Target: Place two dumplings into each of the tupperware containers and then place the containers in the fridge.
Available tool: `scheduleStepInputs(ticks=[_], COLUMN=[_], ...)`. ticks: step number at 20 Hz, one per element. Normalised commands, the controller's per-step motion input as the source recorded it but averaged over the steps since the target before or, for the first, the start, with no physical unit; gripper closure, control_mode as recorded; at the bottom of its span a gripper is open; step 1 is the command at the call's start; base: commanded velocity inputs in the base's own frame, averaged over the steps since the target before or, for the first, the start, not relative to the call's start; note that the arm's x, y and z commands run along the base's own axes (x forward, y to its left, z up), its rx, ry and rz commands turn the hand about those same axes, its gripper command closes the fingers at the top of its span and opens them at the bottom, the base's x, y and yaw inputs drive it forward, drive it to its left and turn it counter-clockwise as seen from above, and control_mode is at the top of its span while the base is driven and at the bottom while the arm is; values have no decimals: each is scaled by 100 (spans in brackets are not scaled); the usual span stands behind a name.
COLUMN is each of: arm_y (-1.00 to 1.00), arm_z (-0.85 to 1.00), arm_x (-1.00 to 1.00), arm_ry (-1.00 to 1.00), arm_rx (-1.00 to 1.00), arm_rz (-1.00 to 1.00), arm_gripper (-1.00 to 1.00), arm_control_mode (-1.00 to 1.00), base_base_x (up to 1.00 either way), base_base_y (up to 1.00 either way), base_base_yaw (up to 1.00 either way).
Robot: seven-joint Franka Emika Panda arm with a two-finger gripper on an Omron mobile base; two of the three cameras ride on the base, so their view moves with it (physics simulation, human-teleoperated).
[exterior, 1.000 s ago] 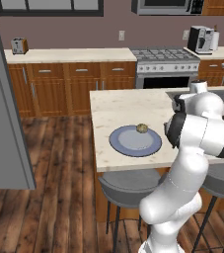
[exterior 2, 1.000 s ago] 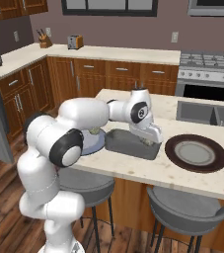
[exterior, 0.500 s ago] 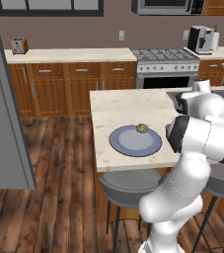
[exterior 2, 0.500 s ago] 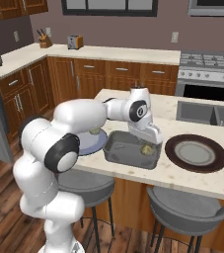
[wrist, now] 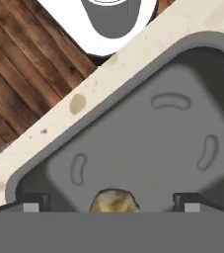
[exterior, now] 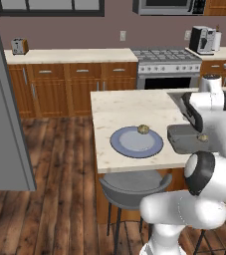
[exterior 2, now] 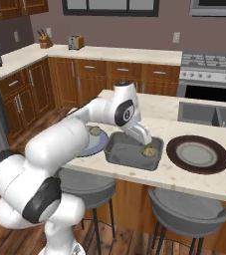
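A smoky grey tupperware container (exterior 2: pixel 127 152) (exterior: pixel 183 141) (wrist: pixel 148 143) lies near the island's front edge. One tan dumpling (exterior 2: pixel 148 150) (exterior: pixel 202 138) (wrist: pixel 113 201) rests on its floor. My gripper (exterior 2: pixel 146 143) (wrist: pixel 112 204) hangs just above that dumpling, open, the fingertips (wrist: pixel 34 202) wide apart on either side and off it. A second dumpling (exterior: pixel 143 129) (exterior 2: pixel 95 131) sits on the round blue-grey plate (exterior: pixel 132 144) (exterior 2: pixel 87 147) to the container's left. The fridge (exterior: pixel 5 109) shows as a grey door at far left.
A dark brown plate (exterior 2: pixel 197 154) lies right of the container. A sink (exterior 2: pixel 209 114) is set in the island behind it. Grey stools (exterior 2: pixel 191 211) (exterior: pixel 134 184) stand under the front edge. Stove (exterior: pixel 167 62) and wooden cupboards line the back wall.
The jaws have spread apart and the dumpling now lies free in the container. The hand has risen a little above it.
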Motion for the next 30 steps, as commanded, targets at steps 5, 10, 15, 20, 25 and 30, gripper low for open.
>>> scheduleStepInputs(ticks=[5, 10, 15, 20, 25, 30], arm_y=[91, 93, 77, 62, 30, 2], arm_z=[50, 46, 44, 10, -1, -20], arm_x=[-26, -5, 1, 56, 89, 65], arm_ry=[-12, 0, -2, 9, 28, 32], arm_rx=[-3, -22, -18, -8, 0, 0], arm_rz=[49, 67, 50, 21, 9, 5], arm_gripper=[-100, -100, -100, -100, -100, -100], arm_control_mode=[-100, -100, -100, -100, -100, -100], base_base_x=[0, 0, 0, 0, 0, 0], base_base_y=[0, 0, 0, 0, 0, 0], base_base_yaw=[0, 0, 0, 0, 0, 0])
